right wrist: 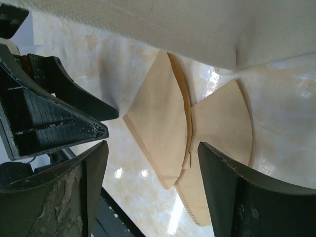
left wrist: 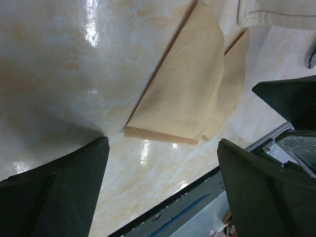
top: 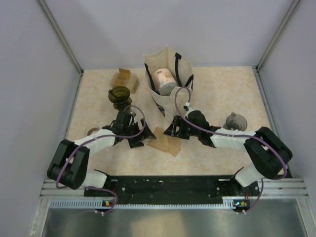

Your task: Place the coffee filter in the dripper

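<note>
My left gripper (left wrist: 163, 192) and right gripper (right wrist: 153, 187) both gape, holding nothing. Between them lie two coffee filters (left wrist: 185, 94), one partly hiding the other, at 6 o'clock from the cloth bag (top: 183, 74). The bag's wall cuts off the pale roll (top: 163, 78) inside. The dripper (top: 119, 95) stands at 10 o'clock from the filters, and its inside is hard to make out.

Left end effector (top: 143, 136) and right end effector (top: 172, 130) both spread wide.
</note>
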You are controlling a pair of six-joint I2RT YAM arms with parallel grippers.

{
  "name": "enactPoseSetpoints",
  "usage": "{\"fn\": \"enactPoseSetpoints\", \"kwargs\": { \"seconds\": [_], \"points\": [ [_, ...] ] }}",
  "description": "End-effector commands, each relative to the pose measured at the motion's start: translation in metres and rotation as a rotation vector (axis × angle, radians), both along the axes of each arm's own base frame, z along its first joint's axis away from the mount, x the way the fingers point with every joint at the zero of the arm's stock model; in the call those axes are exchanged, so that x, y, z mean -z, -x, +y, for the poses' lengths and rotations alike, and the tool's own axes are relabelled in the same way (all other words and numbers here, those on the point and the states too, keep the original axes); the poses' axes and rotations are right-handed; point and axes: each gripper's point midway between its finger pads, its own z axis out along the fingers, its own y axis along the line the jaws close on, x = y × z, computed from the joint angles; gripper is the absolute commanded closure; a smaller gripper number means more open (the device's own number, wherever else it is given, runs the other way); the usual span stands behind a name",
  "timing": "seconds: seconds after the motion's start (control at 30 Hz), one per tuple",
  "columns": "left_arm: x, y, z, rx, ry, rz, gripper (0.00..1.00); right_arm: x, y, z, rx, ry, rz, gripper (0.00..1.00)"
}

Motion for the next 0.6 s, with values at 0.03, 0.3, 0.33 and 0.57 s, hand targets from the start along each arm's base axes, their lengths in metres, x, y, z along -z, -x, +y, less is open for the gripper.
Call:
{"fn": "enactPoseSetpoints", "kwargs": {
  "seconds": [0.03,0.3,0.33,0.57],
  "points": [
    [-0.025,-0.010,-0.007,0.018,0.050,-0.102,0.04,-0.026,-0.011,0.019,-0.017,-0.070,-0.057,0.27],
    [-0.069,-0.011,0.011,-0.006,-0.026,-0.235,0.03,-0.031,-0.016,0.005,0.013,0.007,-0.114,0.27],
    [-0.070,-0.011,0.013,-0.014,-0.032,-0.247,0.03,-0.031,-0.017,0.003,0.017,0.018,-0.120,0.27],
    [-0.071,-0.004,0.006,-0.066,0.024,-0.377,0.04,-0.028,-0.010,0.007,-0.026,0.008,-0.128,0.28]
  ]
}}
